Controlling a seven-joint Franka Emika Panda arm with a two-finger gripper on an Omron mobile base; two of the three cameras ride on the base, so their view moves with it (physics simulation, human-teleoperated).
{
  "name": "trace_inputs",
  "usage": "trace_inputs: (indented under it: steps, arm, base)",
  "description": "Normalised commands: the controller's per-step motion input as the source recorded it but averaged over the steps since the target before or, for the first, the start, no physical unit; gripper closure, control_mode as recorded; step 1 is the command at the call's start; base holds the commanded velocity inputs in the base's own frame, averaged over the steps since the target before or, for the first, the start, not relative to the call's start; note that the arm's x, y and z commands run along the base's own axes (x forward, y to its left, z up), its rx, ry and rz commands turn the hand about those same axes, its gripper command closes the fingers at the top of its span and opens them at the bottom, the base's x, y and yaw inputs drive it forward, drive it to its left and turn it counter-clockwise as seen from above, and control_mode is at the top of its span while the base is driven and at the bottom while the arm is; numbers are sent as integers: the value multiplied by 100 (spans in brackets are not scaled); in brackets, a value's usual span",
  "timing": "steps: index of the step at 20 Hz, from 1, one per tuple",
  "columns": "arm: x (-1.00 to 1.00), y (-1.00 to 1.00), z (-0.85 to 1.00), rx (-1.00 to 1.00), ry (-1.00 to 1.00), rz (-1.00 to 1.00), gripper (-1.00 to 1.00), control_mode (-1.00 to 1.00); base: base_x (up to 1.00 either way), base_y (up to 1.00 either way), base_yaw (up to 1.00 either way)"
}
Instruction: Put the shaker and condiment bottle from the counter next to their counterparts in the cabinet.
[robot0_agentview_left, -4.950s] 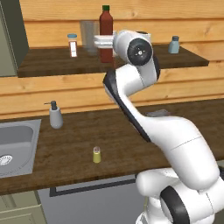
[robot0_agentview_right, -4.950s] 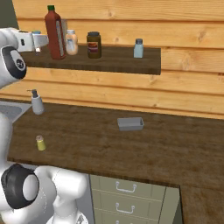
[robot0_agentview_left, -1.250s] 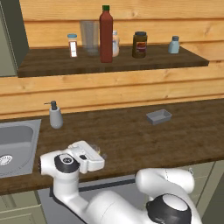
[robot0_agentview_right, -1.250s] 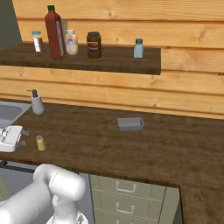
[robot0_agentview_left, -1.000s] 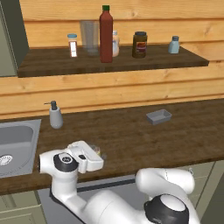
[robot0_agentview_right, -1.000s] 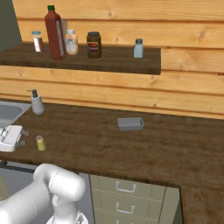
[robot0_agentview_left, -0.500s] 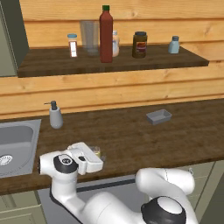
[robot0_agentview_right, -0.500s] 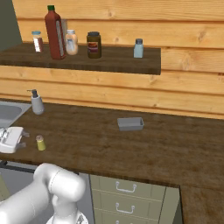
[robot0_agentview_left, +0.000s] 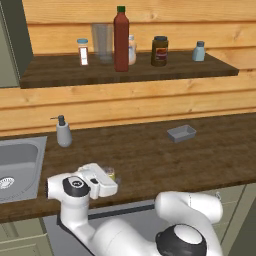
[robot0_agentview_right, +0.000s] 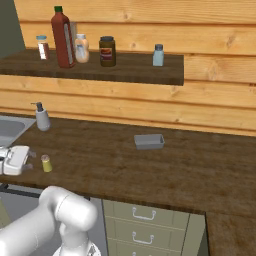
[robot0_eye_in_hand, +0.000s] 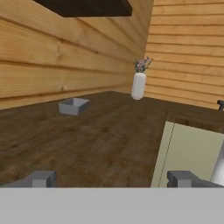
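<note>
Dark brown planks made up the counter (robot0_agentview_left: 150, 155), a long wooden top with a steel sink (robot0_agentview_left: 17, 165) let into its left end. We took the sink as our landmark. Just right of it, near the counter's front edge, stood the shaker (robot0_agentview_right: 46, 163), a tiny yellow-green cylinder with a grey cap, upright. Our gripper (robot0_agentview_right: 29, 161) hung low between the sink and the shaker, close beside the shaker but, as far as we could tell, not touching it; its two dark fingertips (robot0_eye_in_hand: 43, 178) stood spread wide with nothing between them.

Behind the sink's right corner stood a grey pump dispenser (robot0_agentview_left: 63, 133), round-bodied. Well to the right of the sink lay a small, shallow grey tray (robot0_agentview_left: 181, 133), rectangular.

Above the sink and to its right ran the cabinet (robot0_agentview_left: 125, 70), an open dark-wood shelf backed by pale planks. On it we saw the tall red bottle (robot0_agentview_left: 121, 40) with its narrow neck and green cap, a cream bottle (robot0_agentview_right: 81, 48) close against it, a dark brown jar (robot0_agentview_left: 159, 51), and a pale blue shaker (robot0_agentview_left: 199, 51) farthest right.
</note>
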Motion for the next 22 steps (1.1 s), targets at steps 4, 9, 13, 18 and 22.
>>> trace_inputs:
  steps: [4,9,13,18,22]
  arm:
    - [4,0,-14,0,0,0,-100,-100]
    - [10,0,-1,0,0,0,-100,-100]
    - [11,0,-24,0,0,0,-100,-100]
    - [10,0,-21,0,0,0,-100,-100]
    - [1,4,-10,0,0,0,-100,-100]
  base:
    - [0,0,0]
    - [0,0,0]
    - [0,0,0]
    - [0,0,0]
    - [0,0,0]
